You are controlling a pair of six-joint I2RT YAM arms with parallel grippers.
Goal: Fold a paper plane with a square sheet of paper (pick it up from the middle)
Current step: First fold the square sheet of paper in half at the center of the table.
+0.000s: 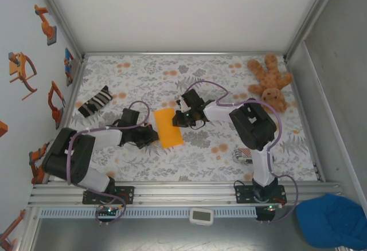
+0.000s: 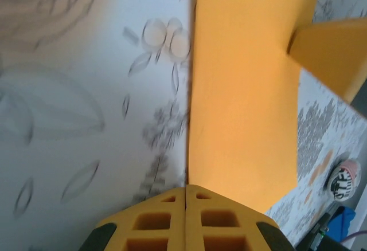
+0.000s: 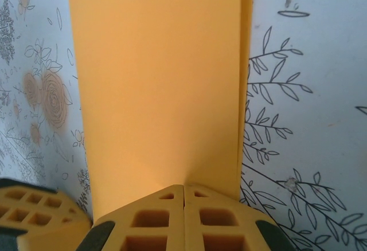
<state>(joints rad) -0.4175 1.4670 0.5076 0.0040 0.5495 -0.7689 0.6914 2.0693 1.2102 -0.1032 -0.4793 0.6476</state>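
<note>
The square sheet of paper is bright orange, folded into a tall rectangle, and lies mid-table on the floral cloth. My left gripper meets its lower left edge. In the left wrist view the jaws are shut, with the sheet's left edge running into their seam. My right gripper is at the sheet's upper right edge. Its jaws are shut too, and the sheet dimples where it meets the tips. A doubled edge runs along the sheet's right side in that view.
A brown plush teddy lies at the back right. A black-and-white striped item is at the left, and a red-and-white striped packet sits beside the right arm's base. Metal rails border the table.
</note>
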